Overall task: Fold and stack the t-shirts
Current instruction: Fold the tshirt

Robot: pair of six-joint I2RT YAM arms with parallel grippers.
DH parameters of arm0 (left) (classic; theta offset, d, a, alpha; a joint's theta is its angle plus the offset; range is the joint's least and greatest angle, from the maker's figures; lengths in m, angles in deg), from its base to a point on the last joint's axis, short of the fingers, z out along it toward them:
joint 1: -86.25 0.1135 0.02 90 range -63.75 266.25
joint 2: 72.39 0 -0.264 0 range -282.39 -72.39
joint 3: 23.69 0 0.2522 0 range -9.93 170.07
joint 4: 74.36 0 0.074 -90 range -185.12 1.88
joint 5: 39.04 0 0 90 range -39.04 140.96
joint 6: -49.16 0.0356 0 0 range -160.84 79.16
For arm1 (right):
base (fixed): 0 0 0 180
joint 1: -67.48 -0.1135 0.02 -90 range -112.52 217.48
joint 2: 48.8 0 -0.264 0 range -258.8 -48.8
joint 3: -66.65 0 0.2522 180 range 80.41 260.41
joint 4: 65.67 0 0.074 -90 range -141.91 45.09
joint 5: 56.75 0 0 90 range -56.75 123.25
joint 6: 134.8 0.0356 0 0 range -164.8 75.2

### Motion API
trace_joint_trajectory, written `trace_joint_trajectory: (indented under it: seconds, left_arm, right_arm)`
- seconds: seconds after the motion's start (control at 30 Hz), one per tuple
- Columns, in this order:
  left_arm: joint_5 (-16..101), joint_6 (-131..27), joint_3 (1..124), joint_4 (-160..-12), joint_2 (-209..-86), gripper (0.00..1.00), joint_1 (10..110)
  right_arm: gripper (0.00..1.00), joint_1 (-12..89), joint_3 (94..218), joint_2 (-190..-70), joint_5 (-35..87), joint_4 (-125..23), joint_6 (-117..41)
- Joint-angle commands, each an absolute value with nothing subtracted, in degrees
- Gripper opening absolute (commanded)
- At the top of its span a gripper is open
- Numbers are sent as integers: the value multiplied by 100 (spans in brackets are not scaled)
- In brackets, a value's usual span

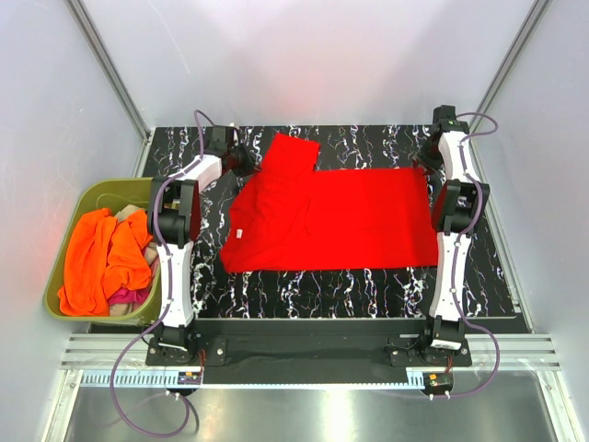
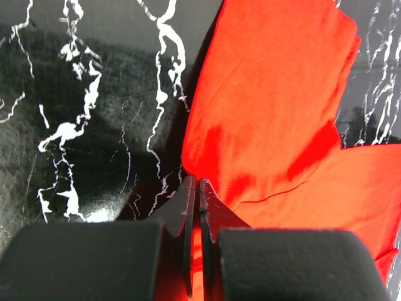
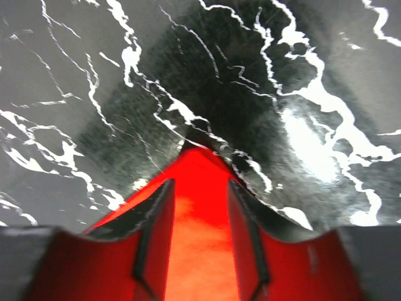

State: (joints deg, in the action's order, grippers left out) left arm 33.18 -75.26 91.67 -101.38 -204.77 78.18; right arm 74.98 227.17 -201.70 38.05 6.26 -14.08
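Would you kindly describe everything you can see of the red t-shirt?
The red t-shirt, soft bright cloth, lies spread flat on the black marbled table, white neck label at left, one sleeve pointing away. The left gripper, jaws shut, pinches it beside that sleeve; the right gripper, jaws open, straddles its far-right corner.

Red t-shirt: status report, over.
Left claw shut on sleeve edge. Right claw open, straddling a corner. Red t-shirt spread flat. Nothing blocking.
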Motion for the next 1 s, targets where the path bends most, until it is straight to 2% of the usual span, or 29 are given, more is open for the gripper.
trace_joint_trajectory:
  seconds: [0.0, 0.1, 0.2, 0.43, 0.77, 0.97]
  left_arm:
    - [3181, -7564, 9106, -9858, -20080, 0, 7826]
    - [3136, -7591, 9123, -9832, -20124, 0, 7834]
    - [3119, -7600, 9150, -9823, -20150, 0, 7834]
    - [3119, -7617, 9159, -9814, -20168, 0, 7826]
    - [3066, -7635, 9141, -9805, -20194, 0, 7834]
    - [3075, -7653, 9132, -9779, -20168, 0, 7843]
  right_arm:
    - [49, 7442, 22578, -19654, 4282, 452, -2115]
    - [58, 7442, 22604, -19742, 4318, 390, -2327]
    - [62, 7451, 22736, -19900, 4266, 355, -2485]
    - [62, 7425, 23070, -20348, 3897, 249, -2520]
    - [48, 7293, 22482, -20235, 4134, 241, -2503]
    - [33, 7293, 22683, -20296, 4222, 241, -2459]
